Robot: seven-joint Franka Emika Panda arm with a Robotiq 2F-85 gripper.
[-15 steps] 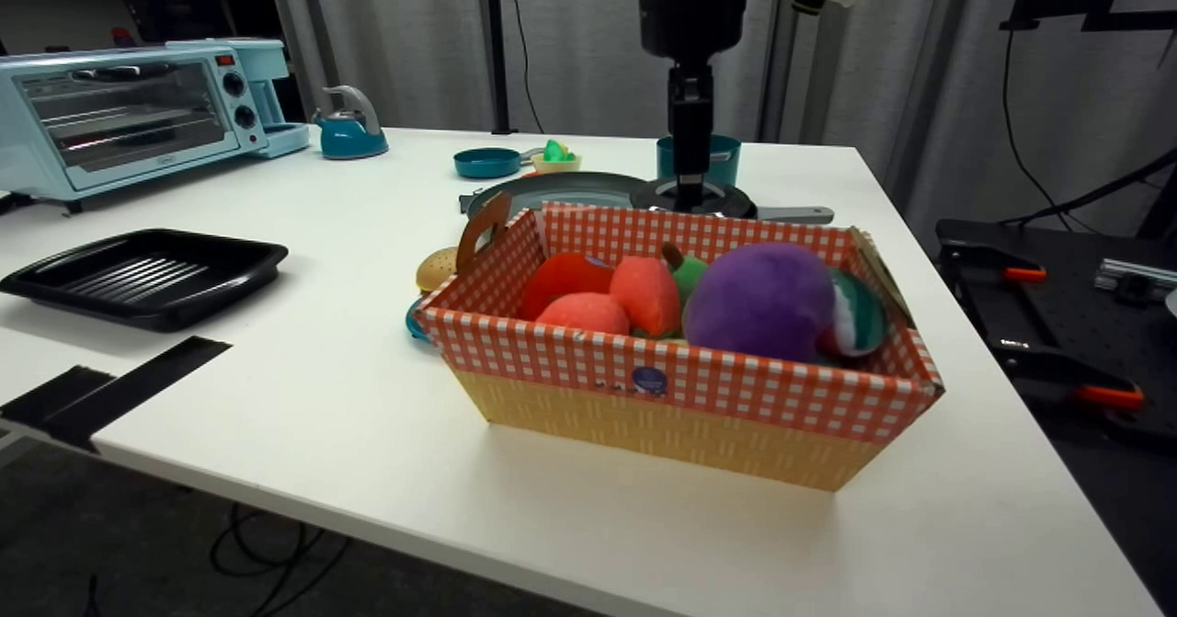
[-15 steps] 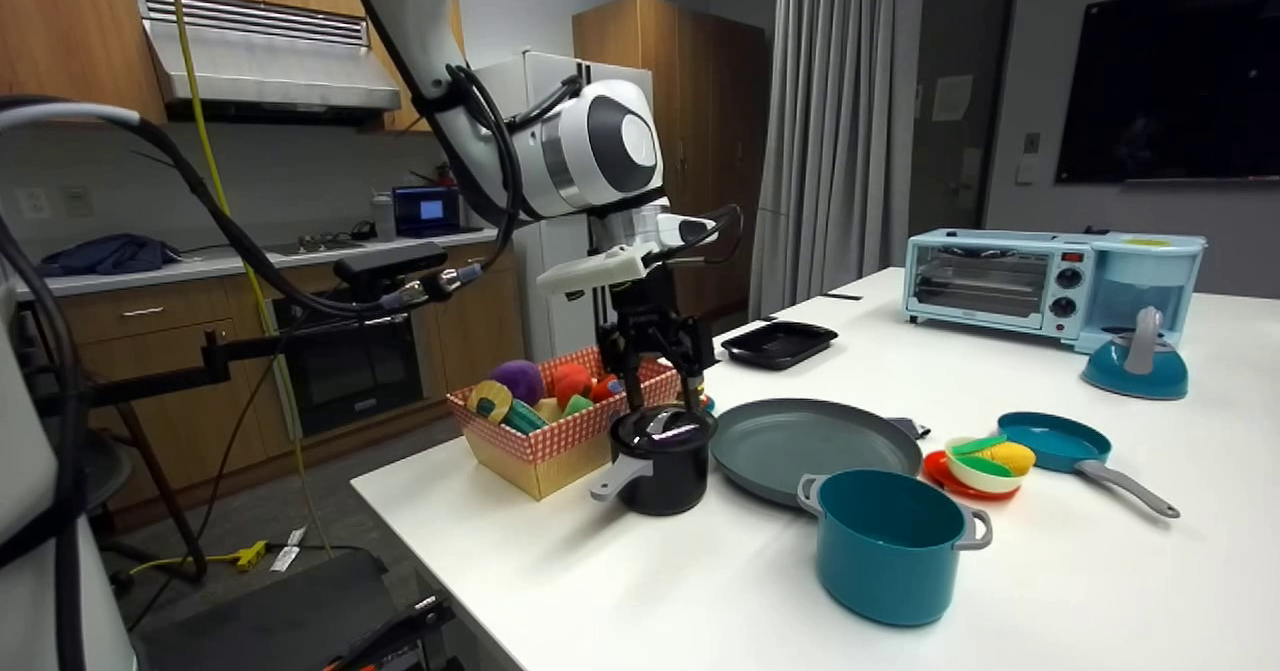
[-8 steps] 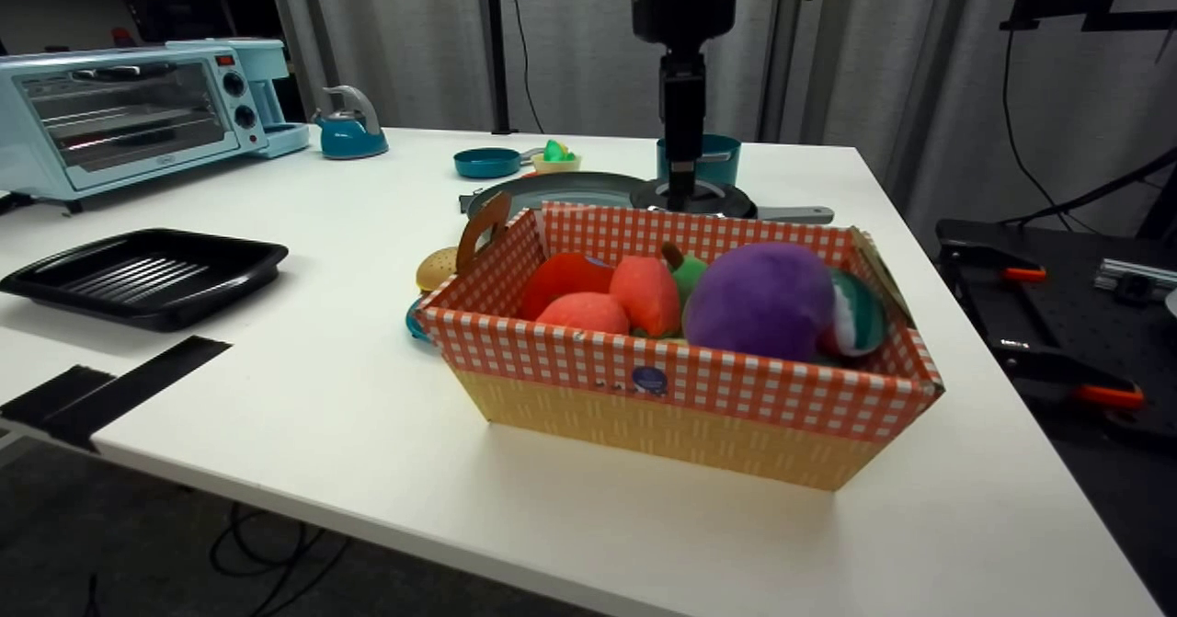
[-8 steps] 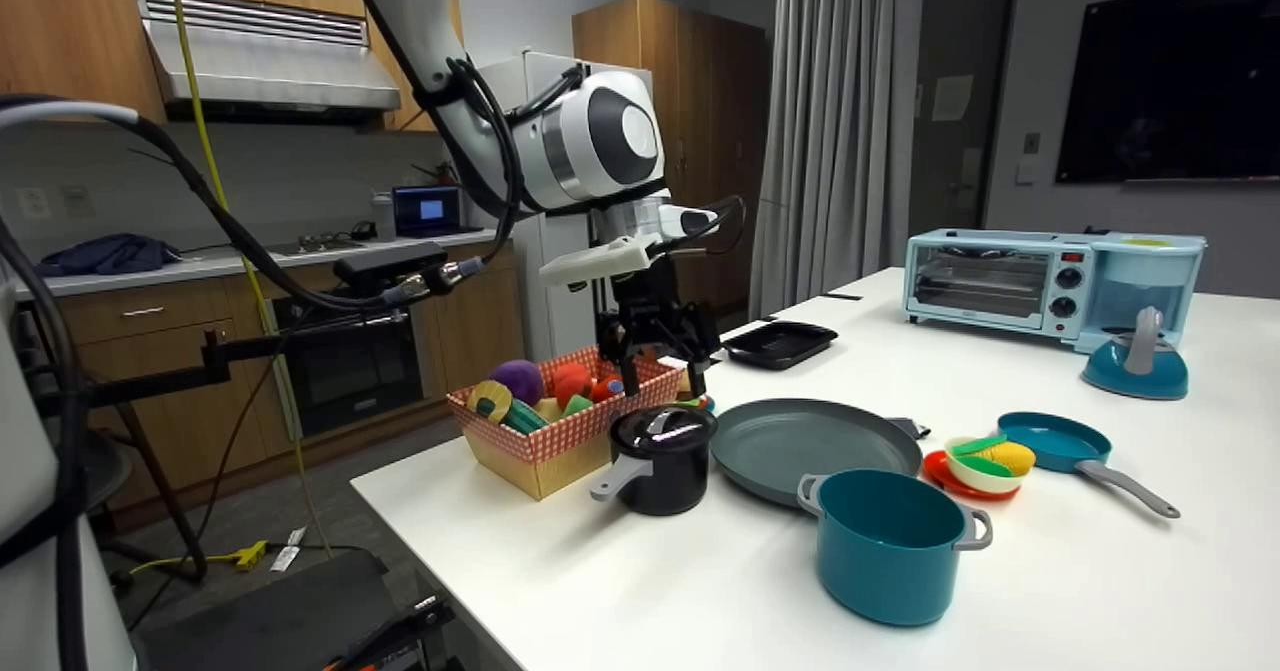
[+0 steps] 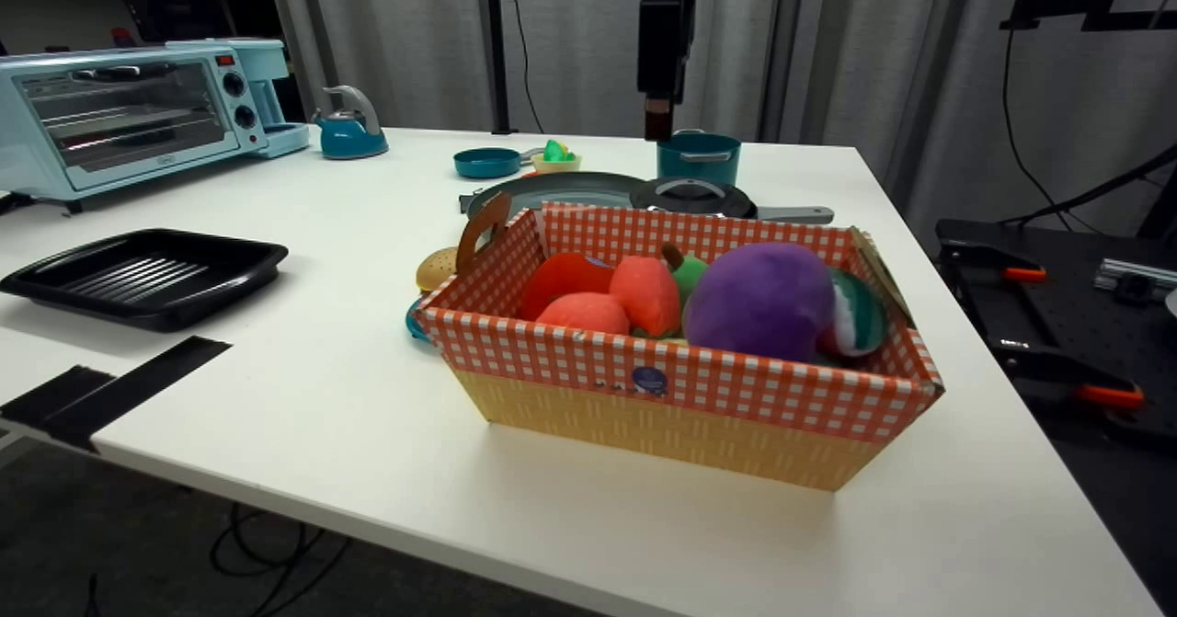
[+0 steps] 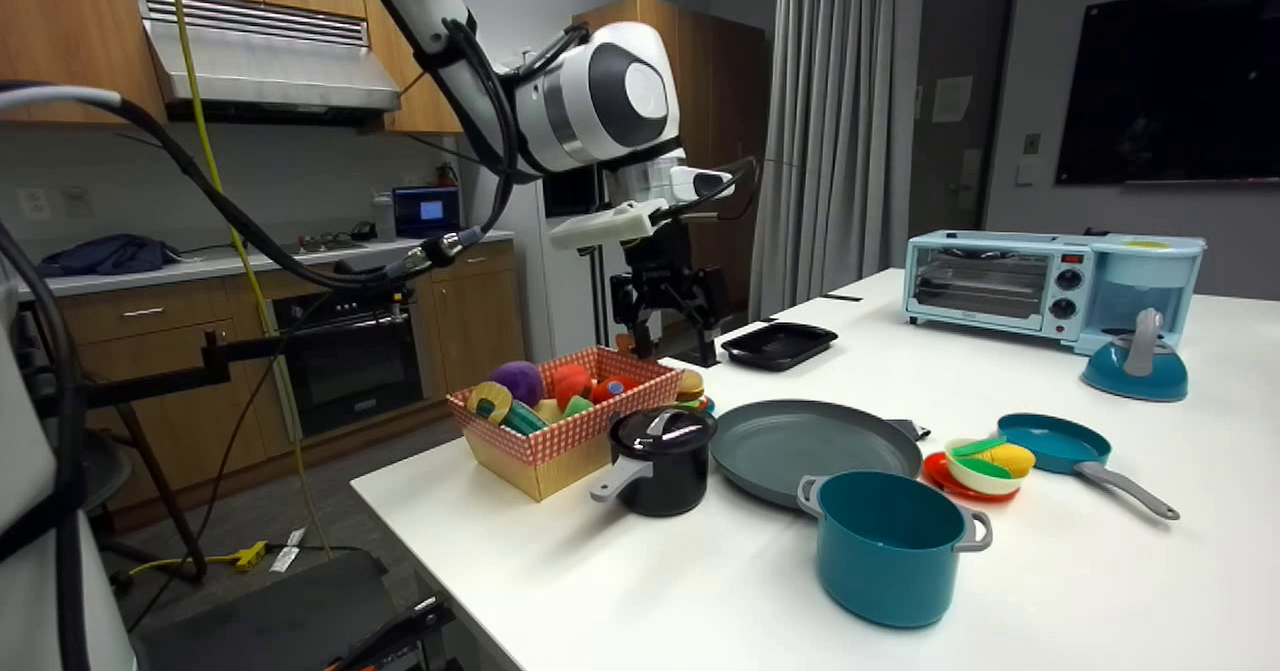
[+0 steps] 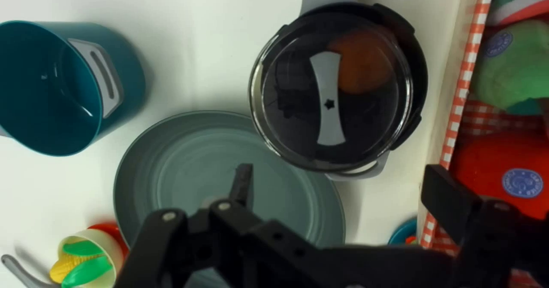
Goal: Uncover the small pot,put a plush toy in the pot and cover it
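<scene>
The small pot (image 6: pixel 668 486), black with a grey handle, stands on the table beside the checkered basket. On top of it lies a dark see-through lid (image 6: pixel 668 426) with a grey grip bar (image 7: pixel 328 103). Through the lid, in the wrist view, a blurred orange shape shows inside the pot, apparently the plush toy (image 7: pixel 363 62). Above the pot, clear of the lid, my gripper (image 7: pixel 339 178) is open, its fingers wide apart with nothing between them. In an exterior view the gripper (image 5: pixel 658 130) hangs higher than the pot and touches nothing.
The basket (image 5: pixel 662 424) of plush toys stands close by the pot. A flat grey-green pan (image 6: pixel 810 451) and a large teal pot (image 6: pixel 885 561) are on its other side. Farther off are a bowl (image 6: pixel 960 476) of toy corn, a teal skillet (image 6: pixel 1050 441) and a black tray (image 6: pixel 780 344).
My gripper has risen from around the lid and backed away, its fingers spreading a little wider at first. Pot, lid and basket have stayed in place.
</scene>
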